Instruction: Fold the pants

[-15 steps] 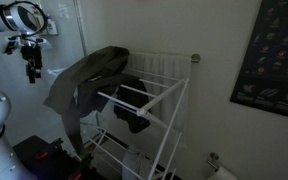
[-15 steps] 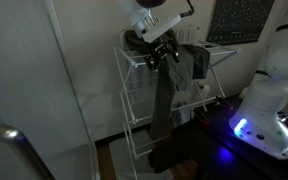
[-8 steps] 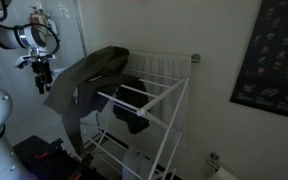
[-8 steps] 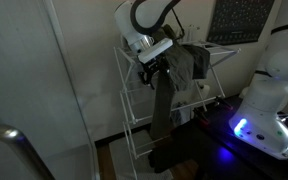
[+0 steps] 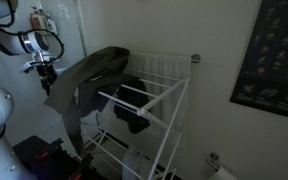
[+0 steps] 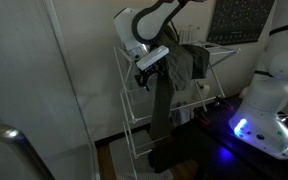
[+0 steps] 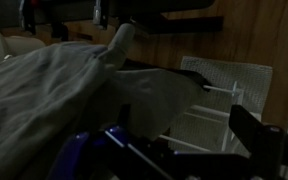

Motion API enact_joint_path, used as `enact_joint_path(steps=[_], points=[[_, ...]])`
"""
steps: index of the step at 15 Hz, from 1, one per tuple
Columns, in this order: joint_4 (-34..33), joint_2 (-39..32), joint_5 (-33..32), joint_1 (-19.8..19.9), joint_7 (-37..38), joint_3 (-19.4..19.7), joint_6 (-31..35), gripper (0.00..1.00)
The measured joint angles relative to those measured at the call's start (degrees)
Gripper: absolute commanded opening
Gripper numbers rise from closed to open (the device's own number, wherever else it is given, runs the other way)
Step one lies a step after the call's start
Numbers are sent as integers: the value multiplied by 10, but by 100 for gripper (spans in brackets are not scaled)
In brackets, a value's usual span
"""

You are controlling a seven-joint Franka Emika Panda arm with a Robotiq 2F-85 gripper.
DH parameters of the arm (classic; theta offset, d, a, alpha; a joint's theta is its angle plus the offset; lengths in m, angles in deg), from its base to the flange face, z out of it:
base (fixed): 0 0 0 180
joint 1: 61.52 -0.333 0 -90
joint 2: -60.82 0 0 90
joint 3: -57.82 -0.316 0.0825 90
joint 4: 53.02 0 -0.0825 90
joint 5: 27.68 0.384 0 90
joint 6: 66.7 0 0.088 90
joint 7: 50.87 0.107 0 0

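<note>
Gripper (image 5: 45, 80) spread wide, nothing grasped. Pants (image 5: 92, 70) draped over rack (image 5: 169, 100), just beside fingertips. Black garment (image 5: 134, 118) shown in an exterior view (wrist view partly filled by pants).

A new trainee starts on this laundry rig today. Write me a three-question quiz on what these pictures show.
1. True or false: the pants lie flat on the floor.
2. Which item hangs on the drying rack lower than the top of the pants? A) a black garment B) a red towel C) a white shirt
3. Short answer: is the gripper beside the pants open or shut?

Key: 1 false, they are draped over the top of the rack. 2 A. 3 open.
</note>
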Motion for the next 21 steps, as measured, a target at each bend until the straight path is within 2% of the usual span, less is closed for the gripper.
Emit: enact_joint_path(steps=[6, 10, 15, 21], points=[[-4, 0, -68, -22, 63, 4, -65, 100], [-4, 0, -98, -45, 77, 0, -104, 100], [-1, 0, -174, -74, 109, -12, -158, 100], [15, 0, -259, -90, 154, -26, -174, 100]])
